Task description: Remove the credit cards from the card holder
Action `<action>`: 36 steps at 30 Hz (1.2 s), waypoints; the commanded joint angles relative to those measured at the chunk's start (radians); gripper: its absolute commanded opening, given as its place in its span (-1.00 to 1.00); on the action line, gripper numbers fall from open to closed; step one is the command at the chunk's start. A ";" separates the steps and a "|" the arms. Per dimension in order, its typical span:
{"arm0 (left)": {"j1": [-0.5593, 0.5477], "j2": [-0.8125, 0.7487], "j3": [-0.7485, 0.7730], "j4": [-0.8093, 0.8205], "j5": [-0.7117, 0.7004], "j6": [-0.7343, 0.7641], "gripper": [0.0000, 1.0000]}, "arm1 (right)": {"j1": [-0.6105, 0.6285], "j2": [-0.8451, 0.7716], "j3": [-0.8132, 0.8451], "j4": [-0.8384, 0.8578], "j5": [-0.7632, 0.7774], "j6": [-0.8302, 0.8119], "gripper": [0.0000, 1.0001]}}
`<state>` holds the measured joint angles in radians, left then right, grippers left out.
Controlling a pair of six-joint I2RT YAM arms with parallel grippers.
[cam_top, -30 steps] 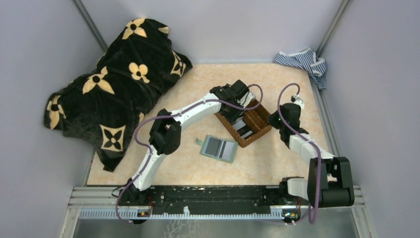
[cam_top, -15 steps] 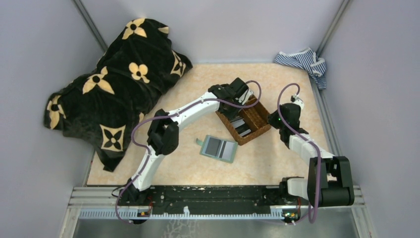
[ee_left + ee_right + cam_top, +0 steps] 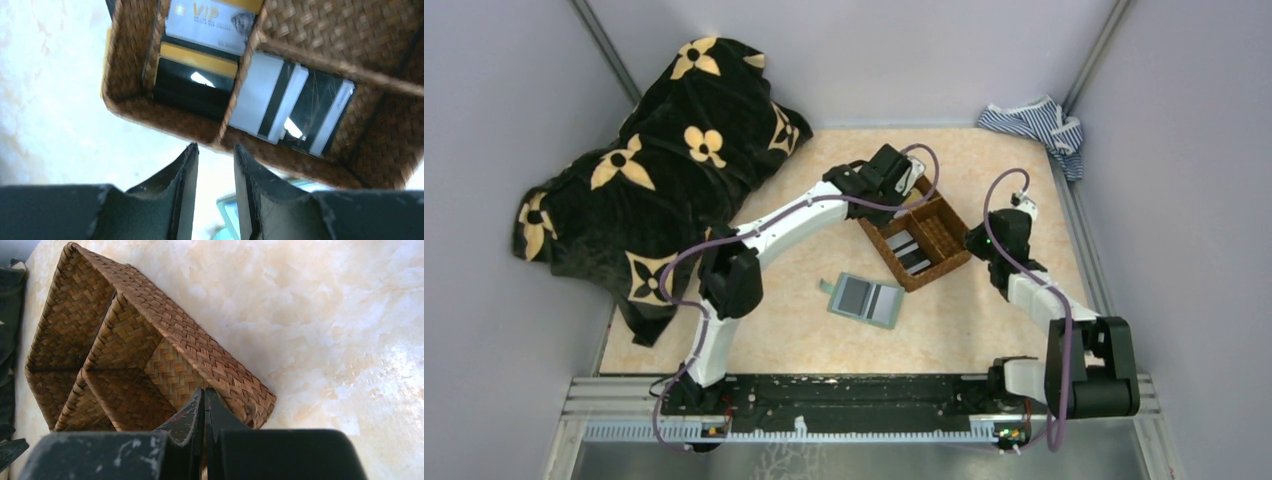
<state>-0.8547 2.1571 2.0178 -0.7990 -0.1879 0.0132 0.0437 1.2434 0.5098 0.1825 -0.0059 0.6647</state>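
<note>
The sage-green card holder (image 3: pixel 867 300) lies open and flat on the table in front of the basket, dark grey on its left half; a pale grey card with a black stripe shows in its right half. Its corner shows in the left wrist view (image 3: pixel 228 212). Pale grey-white credit cards (image 3: pixel 272 97) with black stripes lie in a compartment of the brown woven basket (image 3: pixel 165 117), also seen from above (image 3: pixel 908 250). My left gripper (image 3: pixel 896 182) hovers over the basket's far-left side, open and empty (image 3: pixel 215 150). My right gripper (image 3: pixel 976 240) is shut (image 3: pixel 204 391), tips against the basket's right wall (image 3: pixel 200 347).
The basket (image 3: pixel 886 258) also holds a white VIP card (image 3: pixel 207 22), a gold card with a dark stripe (image 3: pixel 195 70) and a black card (image 3: pixel 320 107). A black-and-gold blanket (image 3: pixel 654 170) lies at the back left, a striped cloth (image 3: pixel 1036 122) at the back right.
My left gripper has pulled up and back-left, away from the basket's inside, so the cards in it show. The right arm, basket and card holder have not moved.
</note>
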 commanded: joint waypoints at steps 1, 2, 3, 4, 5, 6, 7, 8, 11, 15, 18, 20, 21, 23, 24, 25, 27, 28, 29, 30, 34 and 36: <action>0.000 -0.198 -0.196 0.185 0.052 0.007 -0.22 | 0.044 -0.124 0.003 -0.041 0.030 -0.060 -1.00; 0.000 -0.258 -0.290 0.277 0.065 0.011 -0.22 | 0.070 -0.173 0.002 -0.052 0.056 -0.077 -1.00; 0.000 -0.320 -0.373 0.383 0.080 0.012 -0.22 | 0.091 -0.227 0.000 -0.059 0.071 -0.094 -1.00; 0.001 -0.380 -0.453 0.451 0.091 0.010 -0.22 | 0.107 -0.277 -0.001 -0.064 0.064 -0.107 -1.00; 0.002 -0.443 -0.526 0.516 0.101 0.005 -0.21 | 0.117 -0.326 -0.002 -0.075 0.047 -0.117 -1.00; 0.002 -0.494 -0.614 0.574 0.115 0.003 -0.21 | 0.125 -0.367 -0.002 -0.084 0.020 -0.128 -1.00; 0.002 -0.546 -0.653 0.612 0.136 -0.002 -0.20 | 0.135 -0.403 -0.003 -0.096 -0.005 -0.139 -1.00; 0.003 -0.590 -0.720 0.641 0.152 -0.010 -0.20 | 0.148 -0.433 -0.003 -0.113 -0.025 -0.146 -1.00; 0.003 -0.677 -0.855 0.701 0.197 -0.051 -0.21 | 0.217 -0.497 -0.006 -0.173 -0.061 -0.162 -1.00; 0.002 -0.761 -1.048 0.811 0.218 -0.141 -0.28 | 0.370 -0.500 -0.010 -0.232 -0.095 -0.153 -1.00; 0.002 -0.822 -1.194 0.952 0.322 -0.192 -0.30 | 0.579 -0.455 0.010 -0.271 -0.031 -0.132 -1.00; 0.002 -0.847 -1.253 1.012 0.349 -0.217 -0.30 | 0.689 -0.417 0.014 -0.273 0.033 -0.111 -1.00; 0.002 -0.851 -1.267 1.020 0.345 -0.224 -0.30 | 0.720 -0.390 0.009 -0.262 0.046 -0.098 -1.00; 0.002 -0.850 -1.285 1.018 0.337 -0.227 -0.32 | 0.758 -0.324 -0.002 -0.229 0.038 -0.073 -1.00; 0.003 -0.846 -1.291 1.017 0.338 -0.227 -0.32 | 0.772 -0.288 -0.008 -0.215 0.039 -0.064 -1.00; 0.002 -0.841 -1.293 1.015 0.342 -0.228 -0.32 | 0.779 -0.254 -0.015 -0.204 0.042 -0.054 -1.00; 0.002 -0.825 -1.296 1.024 0.374 -0.244 -0.32 | 0.780 -0.197 -0.035 -0.176 0.053 -0.037 -1.00; 0.002 -0.813 -1.300 1.038 0.386 -0.252 -0.32 | 0.781 -0.167 -0.043 -0.168 0.066 -0.030 -1.00; 0.003 -0.795 -1.302 1.049 0.400 -0.262 -0.31 | 0.780 -0.149 -0.050 -0.164 0.080 -0.024 -1.00; 0.002 -0.782 -1.304 1.060 0.415 -0.276 -0.32 | 0.780 -0.132 -0.054 -0.165 0.094 -0.023 -1.00; 0.002 -0.726 -1.316 1.136 0.450 -0.305 -0.32 | 0.753 -0.094 -0.057 -0.173 0.131 -0.021 -1.00; 0.001 -0.700 -1.315 1.155 0.459 -0.313 -0.32 | 0.708 -0.098 -0.069 -0.170 0.123 -0.018 -1.00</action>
<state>-0.8547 1.4124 0.7170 0.2604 0.2150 -0.2604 0.8024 1.1503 0.4446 -0.0467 0.0784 0.6292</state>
